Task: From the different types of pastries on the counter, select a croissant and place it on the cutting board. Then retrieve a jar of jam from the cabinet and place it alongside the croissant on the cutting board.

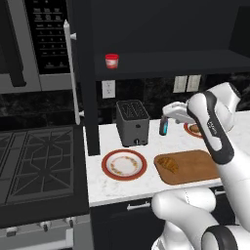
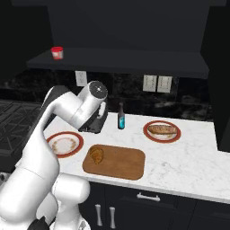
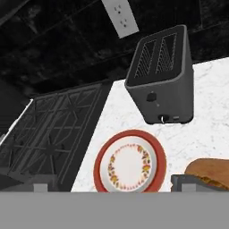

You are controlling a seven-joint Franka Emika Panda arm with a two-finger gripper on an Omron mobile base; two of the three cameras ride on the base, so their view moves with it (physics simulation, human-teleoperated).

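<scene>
The croissant (image 1: 168, 164) (image 2: 96, 154) lies on the left end of the wooden cutting board (image 1: 195, 168) (image 2: 121, 164) (image 3: 210, 170) on the white counter (image 2: 188, 161). The jar of jam (image 1: 112, 61) (image 2: 57, 52) stands on the shelf of the dark cabinet (image 1: 166, 58) (image 2: 126, 60), up and to the left. The longer pastry (image 2: 161, 130) rests on a red-rimmed plate at the back right. My gripper (image 3: 112, 184) is open and holds nothing. It hangs above the counter between the toaster and the board, well below the jar.
A dark toaster (image 1: 132, 122) (image 3: 163, 85) stands at the back of the counter. An empty red-rimmed plate (image 1: 124, 164) (image 2: 65, 143) (image 3: 129, 165) lies left of the board. A dark bottle (image 1: 163, 128) (image 2: 121, 117) stands behind the board. The stove (image 1: 34, 161) (image 3: 53, 129) is to the left.
</scene>
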